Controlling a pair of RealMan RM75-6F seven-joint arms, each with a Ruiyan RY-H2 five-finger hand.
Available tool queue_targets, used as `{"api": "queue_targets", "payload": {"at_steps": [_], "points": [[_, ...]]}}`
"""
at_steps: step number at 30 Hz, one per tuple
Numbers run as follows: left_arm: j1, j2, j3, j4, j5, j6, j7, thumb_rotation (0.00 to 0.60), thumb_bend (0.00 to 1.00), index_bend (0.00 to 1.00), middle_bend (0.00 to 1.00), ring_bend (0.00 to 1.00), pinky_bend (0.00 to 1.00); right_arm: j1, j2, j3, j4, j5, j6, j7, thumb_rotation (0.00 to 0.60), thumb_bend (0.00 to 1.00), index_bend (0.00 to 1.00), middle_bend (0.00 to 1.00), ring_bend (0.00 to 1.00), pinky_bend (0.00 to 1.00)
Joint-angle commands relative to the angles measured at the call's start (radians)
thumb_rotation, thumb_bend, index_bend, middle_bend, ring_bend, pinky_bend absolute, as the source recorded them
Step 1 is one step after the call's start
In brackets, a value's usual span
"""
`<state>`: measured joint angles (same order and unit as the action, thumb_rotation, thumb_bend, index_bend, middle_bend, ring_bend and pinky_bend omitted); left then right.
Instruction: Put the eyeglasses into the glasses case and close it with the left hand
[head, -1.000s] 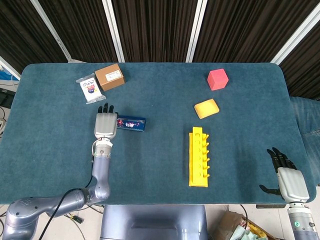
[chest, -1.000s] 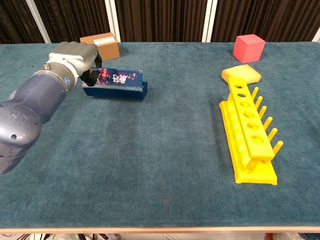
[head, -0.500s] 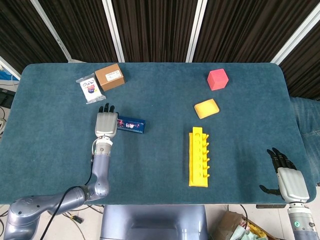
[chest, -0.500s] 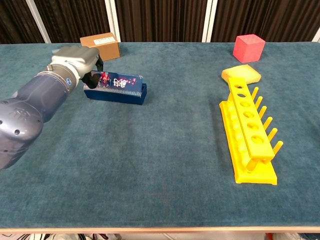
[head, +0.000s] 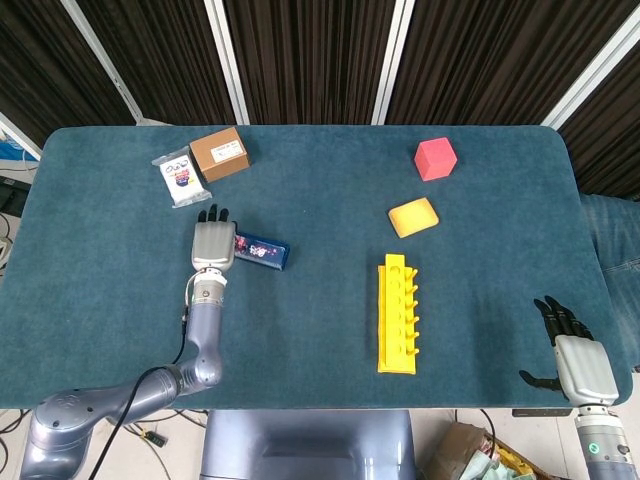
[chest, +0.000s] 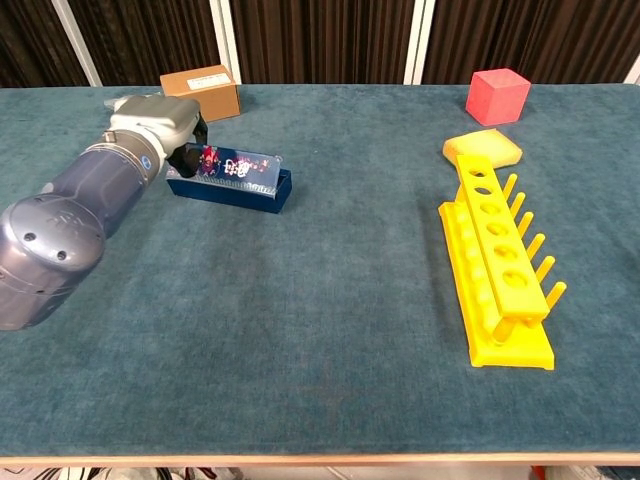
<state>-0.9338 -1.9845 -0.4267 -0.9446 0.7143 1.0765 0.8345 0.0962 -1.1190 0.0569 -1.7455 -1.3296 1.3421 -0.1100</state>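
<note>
Glasses case (chest: 230, 180) lid nearly down under my left hand (head: 212, 245), fingers (chest: 186, 158) pressing its end; right hand (head: 574, 358), fingers spread, well apart

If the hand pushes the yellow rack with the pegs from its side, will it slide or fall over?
The yellow rack would probably slide rather than tip: it lies long and low on a flat base. The fuzzy table cloth may drag on it, so it could turn instead of moving straight. It looks like stiff plastic, likely light.
</note>
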Motion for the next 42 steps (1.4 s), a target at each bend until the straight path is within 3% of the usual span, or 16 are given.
{"api": "queue_targets", "payload": {"at_steps": [1,31,34,36,39,42], "points": [[-0.007,-0.007,-0.004,0.014,0.002,-0.002,-0.008,0.6,0.59,0.55,0.21,0.07,0.16,0.0,-0.001,0.0,0.0,0.0,0.0,-0.001,0.6,0.18,0.0,0.02,0.09,0.19],[-0.077,-0.109,-0.024,0.243,0.033,-0.049,-0.06,0.6,0.59,0.5,0.21,0.07,0.16,0.003,0.004,-0.004,-0.008,0.012,-0.013,-0.003,0.6,0.18,0.0,0.03,0.09,0.19],[-0.078,-0.116,-0.027,0.257,0.03,-0.059,-0.059,0.6,0.59,0.42,0.21,0.07,0.16,0.003,0.004,-0.004,-0.009,0.013,-0.014,-0.003,0.6,0.18,0.0,0.03,0.09,0.19],[-0.079,-0.119,-0.027,0.264,0.03,-0.063,-0.056,0.6,0.59,0.3,0.2,0.07,0.16,0.003,0.005,-0.004,-0.01,0.014,-0.015,-0.002,0.6,0.18,0.0,0.03,0.09,0.19],[-0.082,-0.123,-0.033,0.272,0.029,-0.065,-0.053,0.6,0.59,0.05,0.19,0.07,0.16,0.003,0.006,-0.004,-0.01,0.015,-0.015,-0.002,0.6,0.18,0.01,0.03,0.09,0.19],[-0.085,-0.12,-0.038,0.264,0.042,-0.045,-0.058,0.6,0.59,0.0,0.17,0.07,0.16,0.004,0.006,-0.004,-0.011,0.014,-0.017,-0.001,0.6,0.18,0.01,0.03,0.09,0.19]]}}
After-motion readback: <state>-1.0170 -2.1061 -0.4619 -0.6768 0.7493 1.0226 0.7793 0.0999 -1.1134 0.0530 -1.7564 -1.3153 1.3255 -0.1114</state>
